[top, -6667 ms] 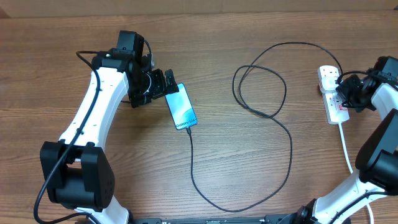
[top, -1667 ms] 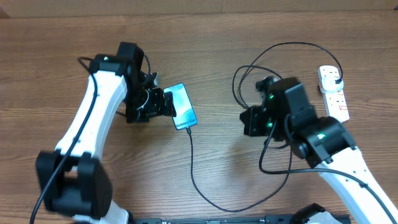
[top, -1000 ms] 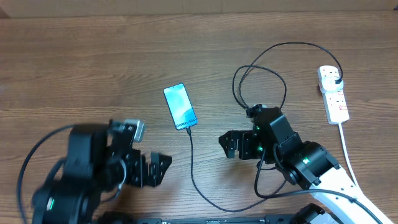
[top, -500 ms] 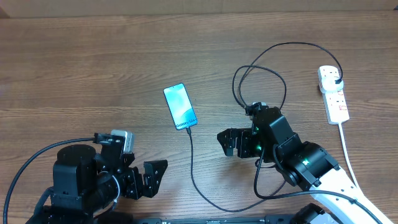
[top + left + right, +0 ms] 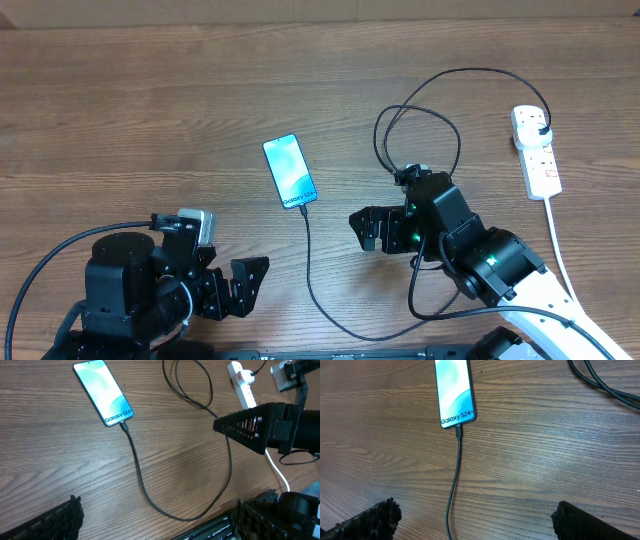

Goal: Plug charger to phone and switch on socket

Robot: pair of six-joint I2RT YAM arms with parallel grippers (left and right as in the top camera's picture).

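The phone [image 5: 290, 171] lies face up mid-table, its teal screen lit. The charger [image 5: 308, 262], a thin black cable, has its tip in the phone's lower edge, runs toward the front, loops back, and ends in a black plug on the white socket [image 5: 537, 160] at the far right. My left gripper [image 5: 238, 290] stands open at the front left, well short of the phone. My right gripper [image 5: 364, 230] is open right of the cable, holding nothing. The left wrist view shows phone [image 5: 103, 392], charger [image 5: 137, 467] and socket [image 5: 243, 385]. The right wrist view shows phone [image 5: 453, 392] and charger [image 5: 456, 475].
The socket's thick white cord [image 5: 556, 240] runs down the right side toward the front edge. Cable loops [image 5: 420, 130] lie between the phone and the socket, partly under my right arm. My right gripper's finger [image 5: 250, 430] shows in the left wrist view.
Both arms have pulled back toward the front: the left away from the phone, the right away from the socket. Over the last half second nothing has moved.
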